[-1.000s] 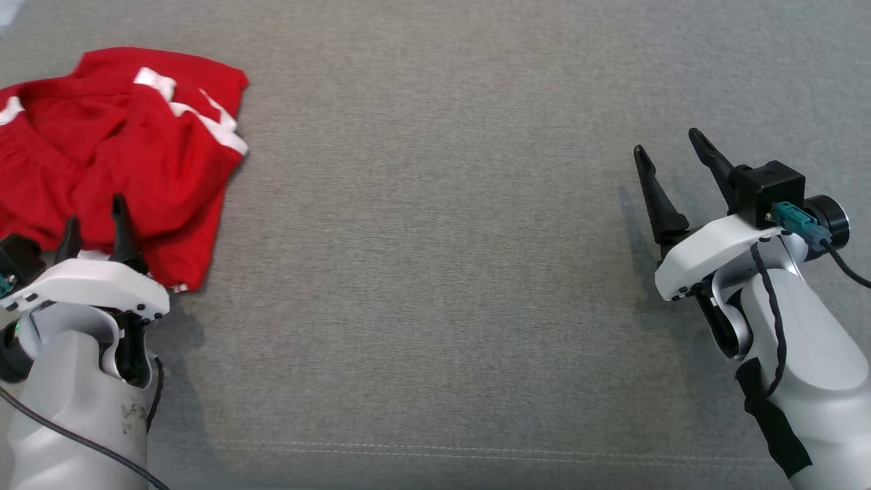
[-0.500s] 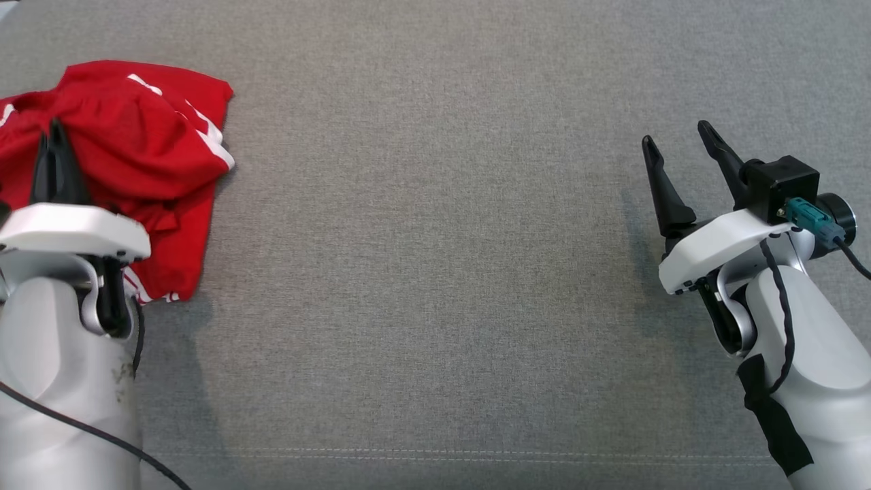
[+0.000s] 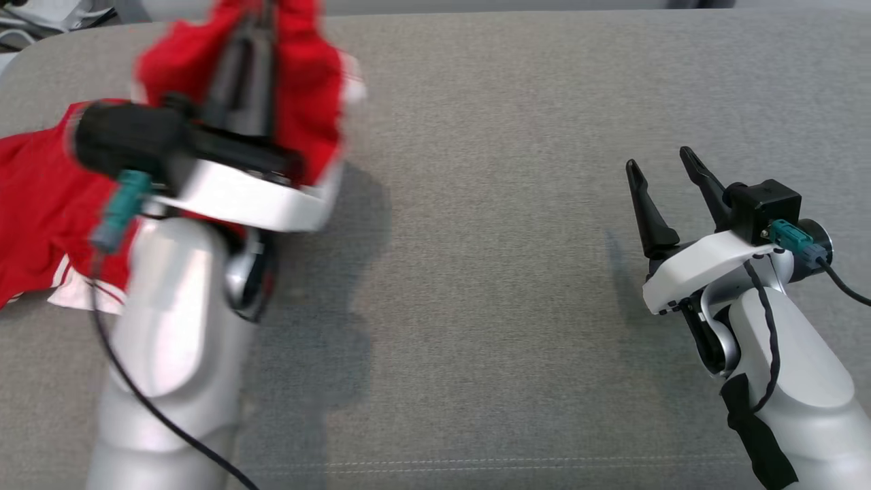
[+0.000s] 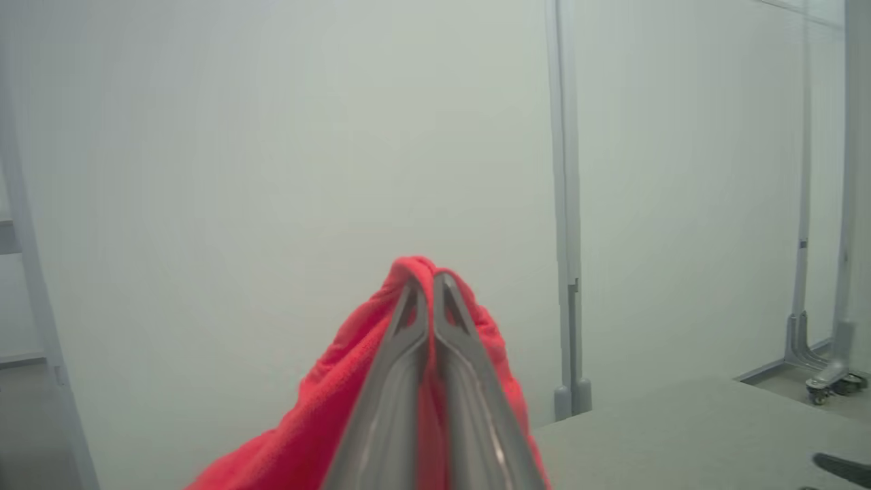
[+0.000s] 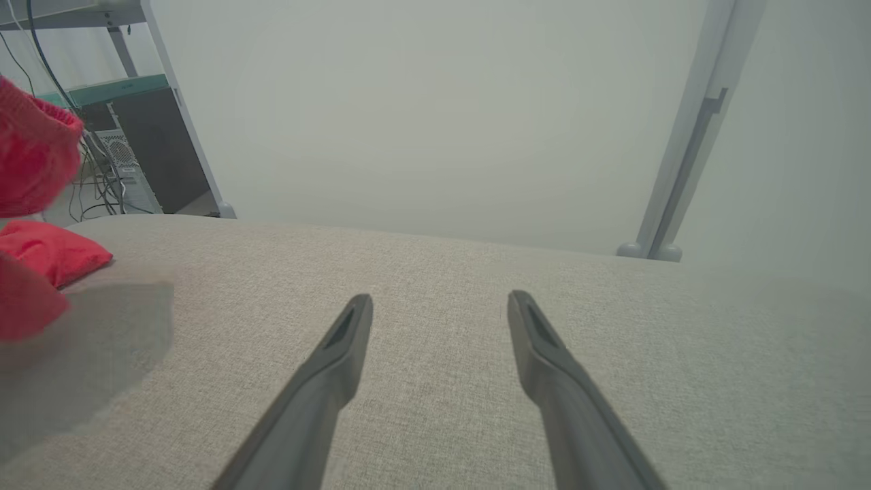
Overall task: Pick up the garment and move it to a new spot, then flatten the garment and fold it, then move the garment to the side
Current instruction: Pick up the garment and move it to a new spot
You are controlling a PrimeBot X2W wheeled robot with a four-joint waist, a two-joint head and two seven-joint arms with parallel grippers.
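Step one in hand: garment pinched and raised at the left.
The left gripper (image 3: 258,15) has its fingers pressed together on a fold of the red garment (image 3: 41,197), which hangs clear of the bench (image 3: 476,272). Next, I judge, it must be carried to the bare middle. The right gripper (image 3: 660,161) hovers, fingers spread and empty.

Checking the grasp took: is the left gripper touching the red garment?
Touching. The left wrist view shows the left gripper shut on the red garment, cloth bunched around it.
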